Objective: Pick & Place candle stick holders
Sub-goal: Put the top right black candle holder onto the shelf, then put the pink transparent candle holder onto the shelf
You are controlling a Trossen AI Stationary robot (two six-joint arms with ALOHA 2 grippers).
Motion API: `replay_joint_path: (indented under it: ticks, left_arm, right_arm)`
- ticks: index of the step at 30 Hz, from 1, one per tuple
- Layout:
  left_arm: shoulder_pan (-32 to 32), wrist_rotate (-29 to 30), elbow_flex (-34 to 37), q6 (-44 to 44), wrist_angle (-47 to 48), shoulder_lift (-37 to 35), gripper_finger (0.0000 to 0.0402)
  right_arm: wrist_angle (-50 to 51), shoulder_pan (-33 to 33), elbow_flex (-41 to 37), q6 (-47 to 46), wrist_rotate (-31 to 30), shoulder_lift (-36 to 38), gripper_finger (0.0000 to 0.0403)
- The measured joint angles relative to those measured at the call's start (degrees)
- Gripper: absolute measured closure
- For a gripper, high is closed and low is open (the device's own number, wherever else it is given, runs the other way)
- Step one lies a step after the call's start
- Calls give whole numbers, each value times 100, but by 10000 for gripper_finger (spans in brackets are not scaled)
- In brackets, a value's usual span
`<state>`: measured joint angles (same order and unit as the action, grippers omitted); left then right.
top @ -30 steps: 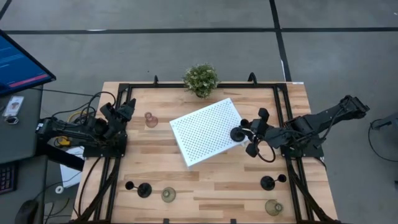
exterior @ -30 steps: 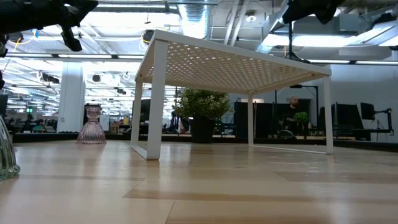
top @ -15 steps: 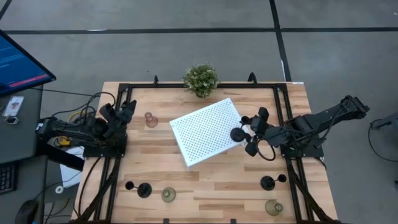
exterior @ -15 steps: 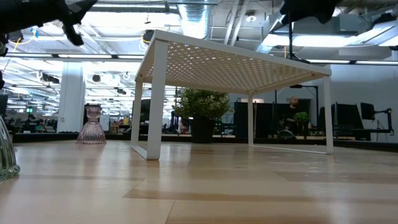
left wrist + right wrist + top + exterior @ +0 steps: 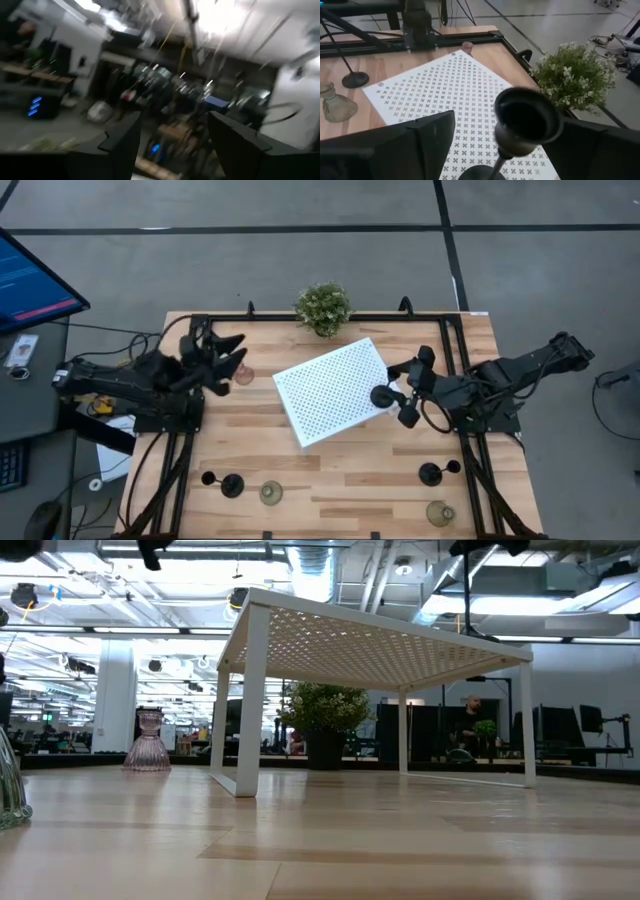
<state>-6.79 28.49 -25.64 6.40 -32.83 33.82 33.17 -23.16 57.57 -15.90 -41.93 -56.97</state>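
Note:
One black candle stick holder stands upright on the white perforated tray, near its right corner. My right gripper is open, with a finger on either side of the holder's cup and clear of it. The pink holder stands on the table left of the tray, also seen in the low view. My left gripper is open, raised high above the table just left of the pink holder, and tipped upward. Near the front edge stand two black holders and two olive ones.
A potted plant stands at the table's far edge, behind the tray. The tray rests on white legs with open space beneath it. A black frame runs along the table's sides. Bare wood lies between the tray and the front row of holders.
My left gripper has risen and swung toward the table's right, to just beside the pink holder. It has tipped upward and opened. The pink holder has stayed put. My right arm has lifted a little, and the black holder remains standing on the tray.

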Motion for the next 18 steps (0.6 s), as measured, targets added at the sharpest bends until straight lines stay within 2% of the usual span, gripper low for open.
replay_joint_path:
  ticks: [9, 15, 18]
  left_arm:
    - [0, 1209, -1804, 80, 3311, 534, 173]
    - [2, 2078, -2561, 930, 5578, 930, 173]
    - [128, 2119, -2771, 1679, 6612, 1185, 173]
  right_arm:
    - [769, -50, 440, -59, -7, 7, 138]
    - [1006, -46, 559, -64, -9, 9, 138]
    - [1021, -46, 559, -63, -9, 9, 138]
